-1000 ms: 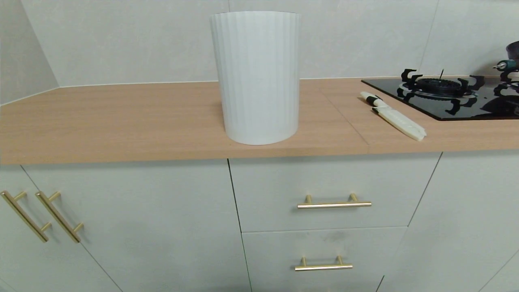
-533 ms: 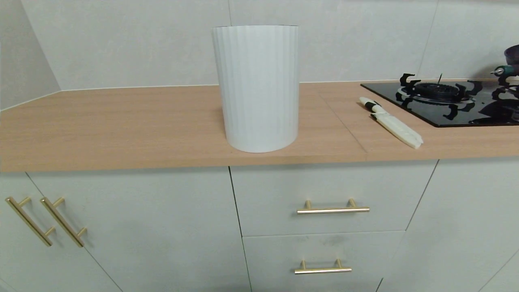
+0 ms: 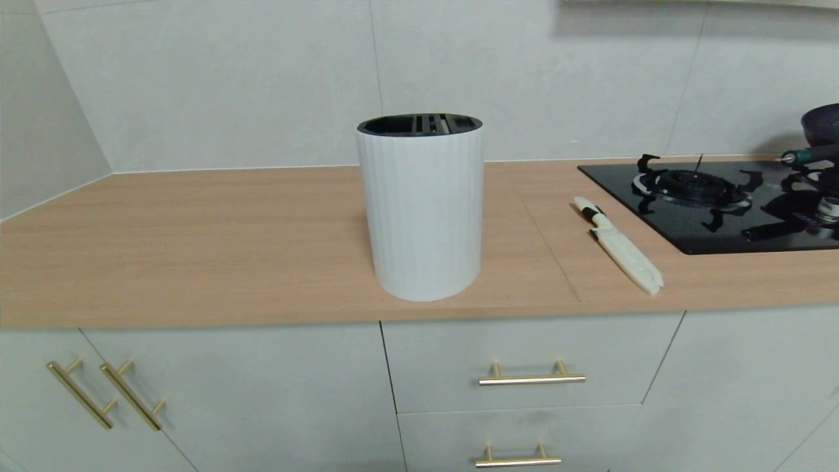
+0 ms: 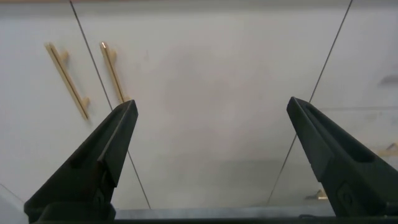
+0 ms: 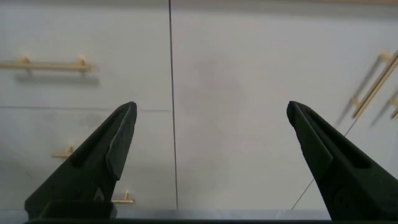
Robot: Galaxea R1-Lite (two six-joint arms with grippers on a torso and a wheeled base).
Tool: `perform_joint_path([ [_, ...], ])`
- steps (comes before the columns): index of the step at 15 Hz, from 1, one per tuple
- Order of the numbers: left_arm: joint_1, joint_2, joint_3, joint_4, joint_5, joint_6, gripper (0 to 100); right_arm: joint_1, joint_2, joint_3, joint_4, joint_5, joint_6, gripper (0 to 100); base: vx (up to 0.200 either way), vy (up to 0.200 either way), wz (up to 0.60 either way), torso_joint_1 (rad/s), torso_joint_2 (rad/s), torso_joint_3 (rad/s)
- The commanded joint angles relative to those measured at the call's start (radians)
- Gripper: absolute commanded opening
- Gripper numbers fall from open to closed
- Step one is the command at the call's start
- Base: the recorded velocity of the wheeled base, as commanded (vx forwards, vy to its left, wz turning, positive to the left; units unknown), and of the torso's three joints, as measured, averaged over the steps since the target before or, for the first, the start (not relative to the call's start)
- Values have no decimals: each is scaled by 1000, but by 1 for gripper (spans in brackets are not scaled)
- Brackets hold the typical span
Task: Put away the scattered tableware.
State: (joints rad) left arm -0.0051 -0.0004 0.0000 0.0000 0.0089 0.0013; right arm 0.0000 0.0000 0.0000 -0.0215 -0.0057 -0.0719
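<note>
A white knife [image 3: 619, 244] with a black-banded handle lies flat on the wooden counter [image 3: 196, 249], right of a tall white ribbed holder [image 3: 423, 206] with a black slotted top. The holder stands upright near the counter's front edge. My left gripper [image 4: 210, 115] is open and faces the grey cabinet doors below the counter, with nothing between its fingers. My right gripper [image 5: 211, 118] is open too, facing the drawer fronts, and holds nothing.
A black gas hob [image 3: 714, 196] with pan supports sits at the counter's right, with a dark pot [image 3: 820, 124] at its far edge. Gold bar handles [image 3: 531, 378] run across the drawers and cabinet doors [image 3: 105, 400]. The counter's left half is bare wood.
The head camera has risen, so the whole picture slid down; the holder's slotted top has come into view. The knife and holder themselves have not moved.
</note>
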Motion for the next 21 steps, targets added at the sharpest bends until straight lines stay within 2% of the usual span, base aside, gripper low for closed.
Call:
perform_joint_path([
  [1, 1, 0, 0, 0, 0, 0, 100, 0, 2, 0, 0, 0, 0, 100, 0, 0, 0, 183, -476, -286],
  [11, 1, 0, 0, 0, 0, 0, 100, 0, 2, 0, 0, 0, 0, 100, 0, 0, 0, 208, -485, -279],
  [21, 1, 0, 0, 0, 0, 0, 100, 0, 2, 0, 0, 0, 0, 100, 0, 0, 0, 257, -551, -296],
])
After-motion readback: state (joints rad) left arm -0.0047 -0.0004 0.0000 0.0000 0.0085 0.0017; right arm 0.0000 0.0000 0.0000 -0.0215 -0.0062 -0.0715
